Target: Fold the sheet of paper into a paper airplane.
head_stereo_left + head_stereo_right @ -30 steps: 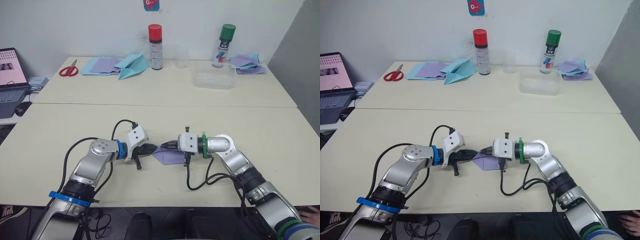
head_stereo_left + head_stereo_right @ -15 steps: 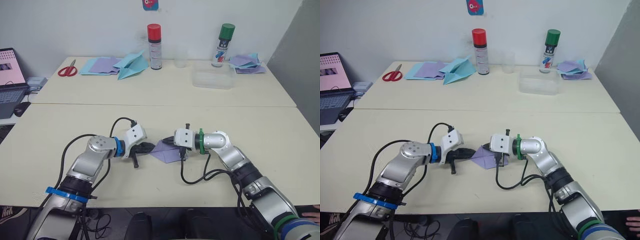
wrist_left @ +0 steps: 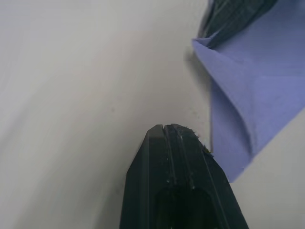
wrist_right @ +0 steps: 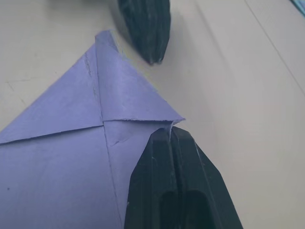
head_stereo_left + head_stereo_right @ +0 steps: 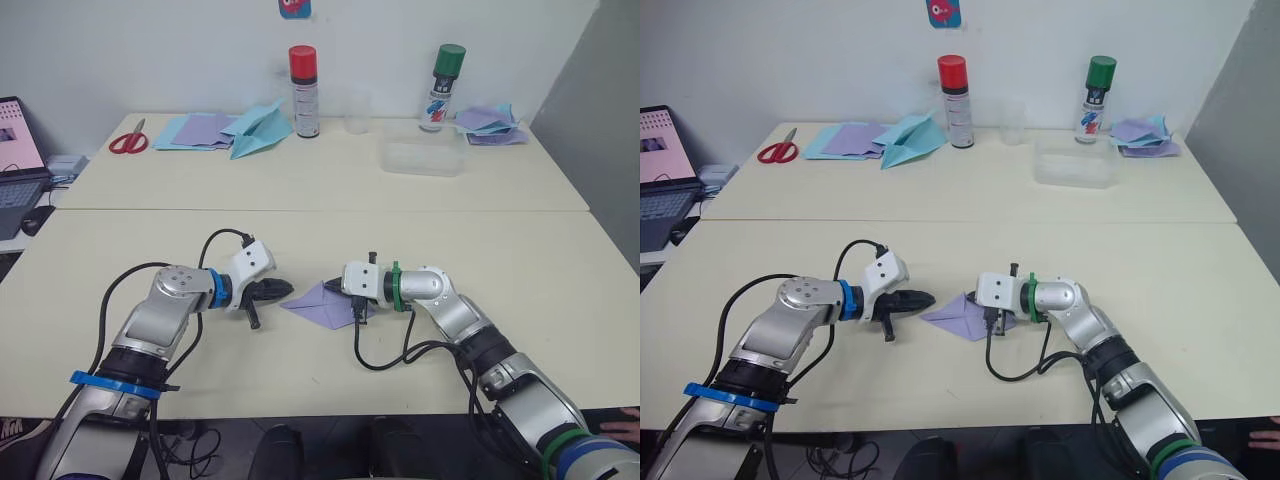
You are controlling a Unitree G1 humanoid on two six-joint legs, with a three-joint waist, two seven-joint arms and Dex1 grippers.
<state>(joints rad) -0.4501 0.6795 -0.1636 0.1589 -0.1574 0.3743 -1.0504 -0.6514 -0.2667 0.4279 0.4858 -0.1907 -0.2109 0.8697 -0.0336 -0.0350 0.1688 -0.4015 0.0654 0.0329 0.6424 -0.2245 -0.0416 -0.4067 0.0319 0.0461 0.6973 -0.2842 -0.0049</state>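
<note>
I have the sheet of paper [image 5: 322, 302] lying flat on the near counter [image 5: 560, 300], between my two grippers. It is partly folded into a kite-like shape, its long axis running roughly left to right across the counter, with a pointed end [image 5: 284, 303] aimed toward my left side.

My left gripper [image 5: 282, 290] rests low over the counter just beside that pointed end, jaws pressed together on nothing; in the left wrist view its tip [image 3: 170, 130] sits on bare counter next to the paper's edge, not on it.

My right gripper [image 5: 333, 286] sits at the sheet's far edge near the right-hand end, jaws closed. In the right wrist view the black fingertips [image 4: 167, 139] meet at the corner of a folded flap [image 4: 128, 95], touching the paper's edge; whether they actually pinch it I cannot tell.
</note>
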